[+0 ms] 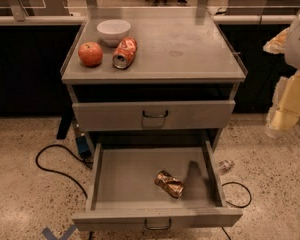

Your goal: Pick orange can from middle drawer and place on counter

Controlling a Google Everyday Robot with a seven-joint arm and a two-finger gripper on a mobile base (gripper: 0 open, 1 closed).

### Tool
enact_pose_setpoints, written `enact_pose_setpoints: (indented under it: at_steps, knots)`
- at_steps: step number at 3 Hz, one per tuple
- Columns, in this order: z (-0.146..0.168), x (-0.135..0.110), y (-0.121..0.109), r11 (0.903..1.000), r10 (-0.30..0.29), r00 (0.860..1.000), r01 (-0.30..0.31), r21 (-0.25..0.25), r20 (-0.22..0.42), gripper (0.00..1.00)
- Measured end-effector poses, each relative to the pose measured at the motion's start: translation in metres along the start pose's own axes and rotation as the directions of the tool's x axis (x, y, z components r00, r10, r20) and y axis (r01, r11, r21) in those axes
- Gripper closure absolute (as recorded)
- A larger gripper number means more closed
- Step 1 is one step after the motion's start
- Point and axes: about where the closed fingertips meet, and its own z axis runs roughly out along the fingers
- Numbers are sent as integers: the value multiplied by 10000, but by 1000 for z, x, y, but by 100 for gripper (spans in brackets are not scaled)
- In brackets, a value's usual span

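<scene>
Orange can (169, 183) lies in middle drawer (125, 176); gripper (282, 119) hovers beside counter (190, 49).

The orange can (169, 183) gleams gold-brown on the plain grey floor of the middle drawer (125, 176). The counter (190, 44) is grey too, with a red-orange apple (90, 53), white bowl (113, 30) and white-lettered red can (125, 52). The gripper (285, 116), at the right edge, looks pale yellow, perhaps cream.

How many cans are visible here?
2. The orange can lies in the open middle drawer; a red-orange can lies on its side on the counter beside the apple. The closed upper drawer could hide more. The gripper hangs at the right edge.
</scene>
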Motion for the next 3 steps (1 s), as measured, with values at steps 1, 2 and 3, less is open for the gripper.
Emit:
enact_pose_setpoints:
  at_steps: [1,2,3]
  knots:
    - [0,0,0,10000,0,10000,0,0,1,0]
    - [20,-2,-4,9997,-134,9998,137,-211,128,0]
    - [93,2,-3,9934,-301,9994,318,-1100,167,0]
